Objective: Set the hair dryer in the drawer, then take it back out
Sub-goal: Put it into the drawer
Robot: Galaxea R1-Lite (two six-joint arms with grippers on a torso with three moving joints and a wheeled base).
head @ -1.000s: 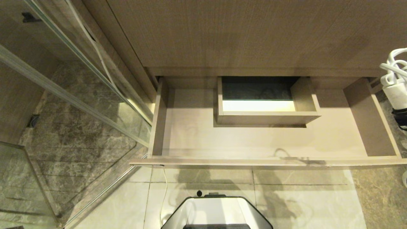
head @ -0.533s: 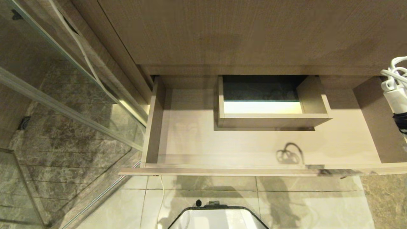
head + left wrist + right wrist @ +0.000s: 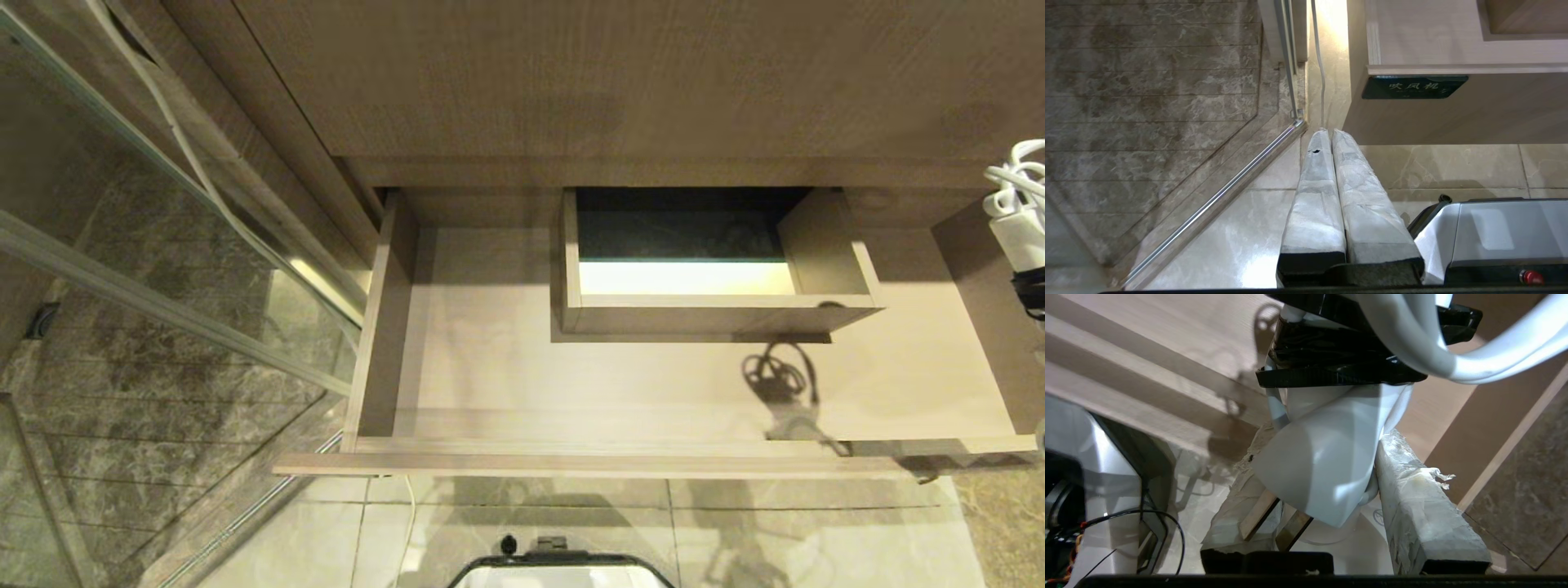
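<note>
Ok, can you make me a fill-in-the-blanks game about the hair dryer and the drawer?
1. The drawer is pulled ____.
2. The hair dryer is held by the ____ gripper.
3. The cord of the dryer is coloured ____.
4. The left gripper holds ____.

Missing words: open; right; white; nothing
</note>
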